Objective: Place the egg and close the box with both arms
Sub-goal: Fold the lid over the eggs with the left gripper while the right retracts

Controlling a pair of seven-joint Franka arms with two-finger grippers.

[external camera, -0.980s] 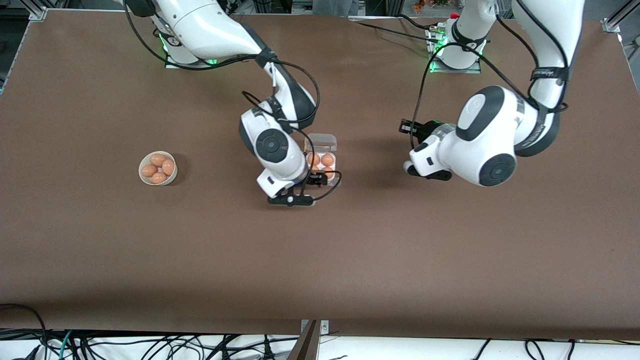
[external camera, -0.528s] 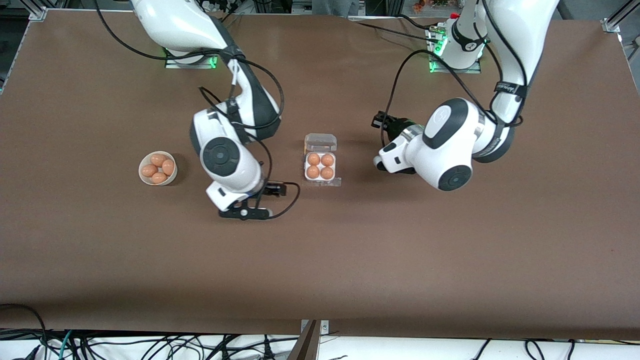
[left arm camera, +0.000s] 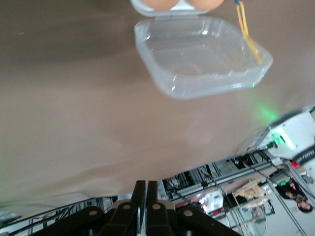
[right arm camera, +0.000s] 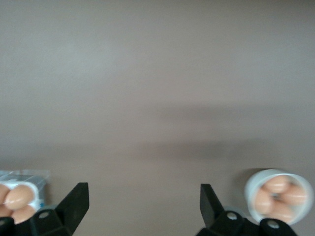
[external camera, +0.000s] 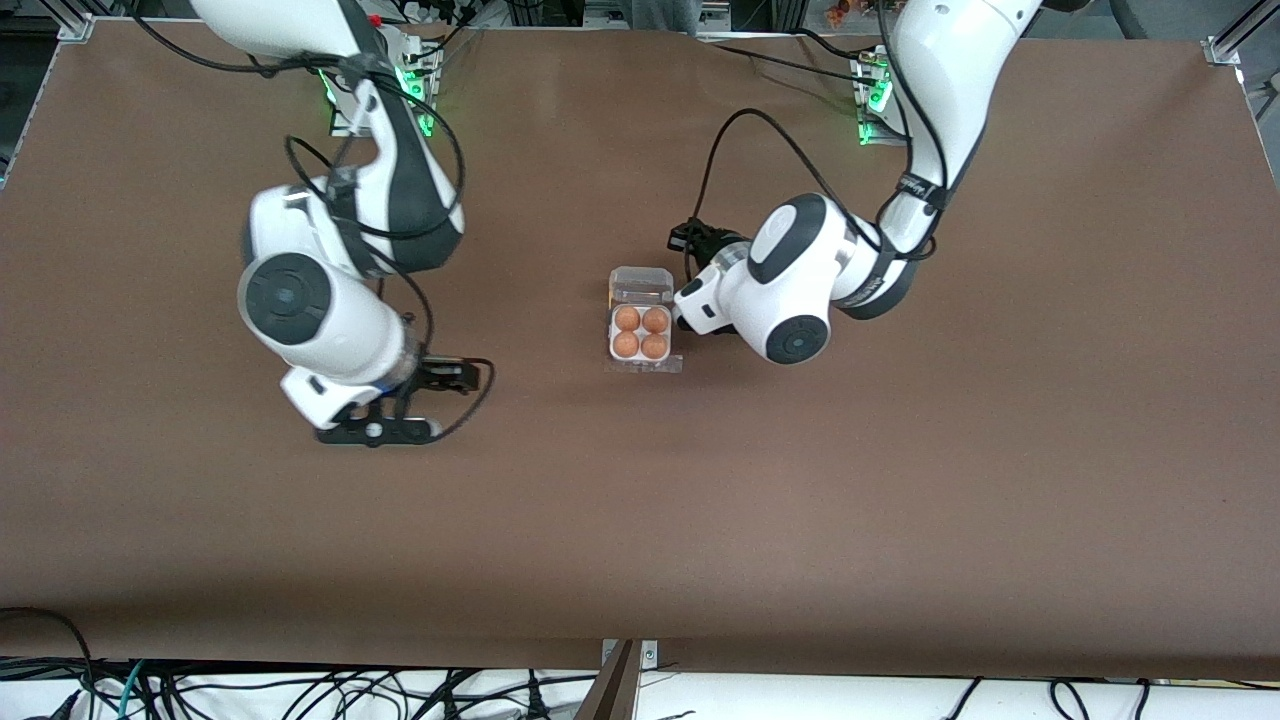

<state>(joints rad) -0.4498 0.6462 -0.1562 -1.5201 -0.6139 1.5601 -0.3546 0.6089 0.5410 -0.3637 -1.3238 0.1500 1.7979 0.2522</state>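
Observation:
The box (external camera: 640,335) is a clear carton with an egg (external camera: 627,344) in each of its four cells. Its lid (external camera: 641,285) stands open on the side farther from the front camera. The lid also shows in the left wrist view (left arm camera: 202,59), with two eggs (left arm camera: 162,4) past its hinge. My left gripper (external camera: 686,322) is shut and empty, right beside the box toward the left arm's end; its fingers (left arm camera: 139,196) are pressed together. My right gripper (external camera: 378,432) is open and empty, above bare table between the box and the bowl. The box also shows in the right wrist view (right arm camera: 19,194).
A round white bowl (right arm camera: 278,195) with several more eggs shows in the right wrist view. In the front view my right arm's wrist (external camera: 300,310) hides it. Black cables hang from both arms.
My right arm has pulled away from the box toward the bowl, uncovering four eggs in the cells. My left arm has moved in until its gripper is beside the box.

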